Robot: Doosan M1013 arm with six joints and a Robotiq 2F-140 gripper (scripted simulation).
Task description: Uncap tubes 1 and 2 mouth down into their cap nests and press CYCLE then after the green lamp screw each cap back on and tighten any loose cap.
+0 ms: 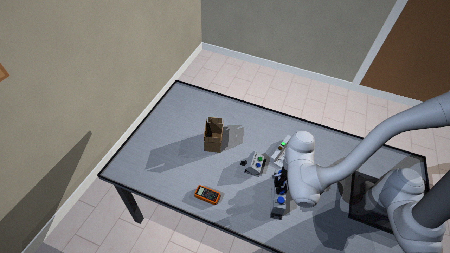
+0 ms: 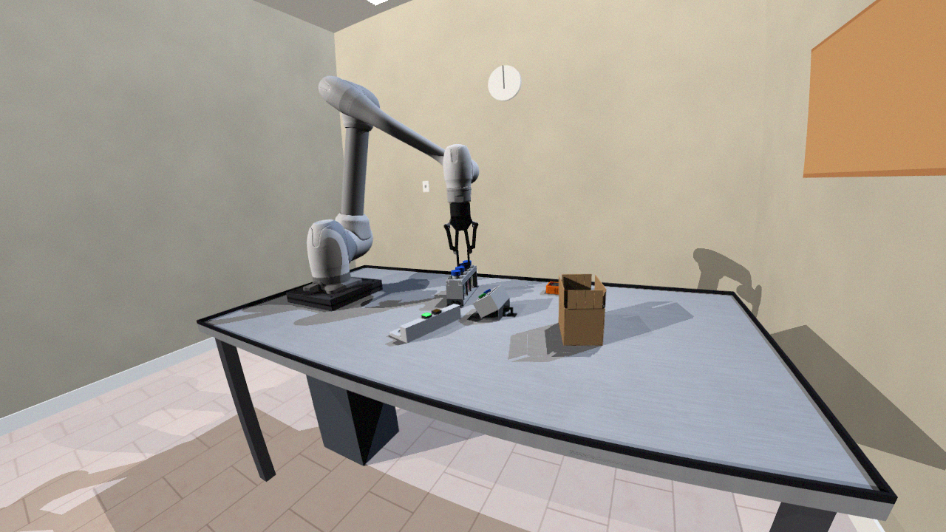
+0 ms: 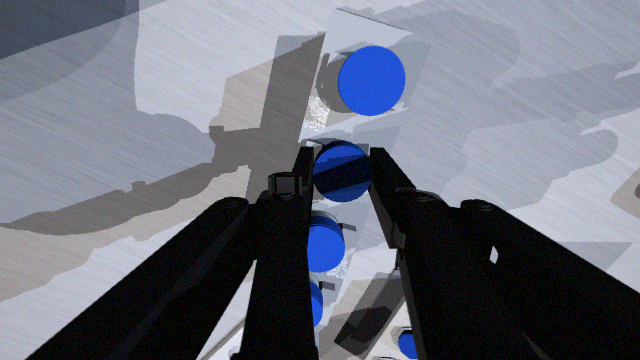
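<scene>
The decapping rack point(image 1: 278, 198) stands on the table near the arm and holds several tubes with blue caps. My gripper point(image 3: 341, 168) points straight down over it. The fingers press on both sides of the blue cap of tube 2 point(image 3: 342, 171), which sits on its tube. The cap of tube 1 point(image 3: 371, 80) lies beyond the fingers. The caps of tube 3 point(image 3: 325, 245) and tube 4 point(image 3: 316, 302) lie nearer, partly hidden by the left finger. The cap tray point(image 1: 281, 150) shows a lit green lamp point(image 1: 283, 143). The gripper point(image 2: 460, 263) also shows above the rack point(image 2: 460, 285) in the exterior view.
The key housing point(image 1: 255, 162) with a green and a blue key stands just beside the rack and tray. An open cardboard box point(image 1: 213, 134) stands farther out on the table. An orange multimeter point(image 1: 206, 194) lies near the table edge.
</scene>
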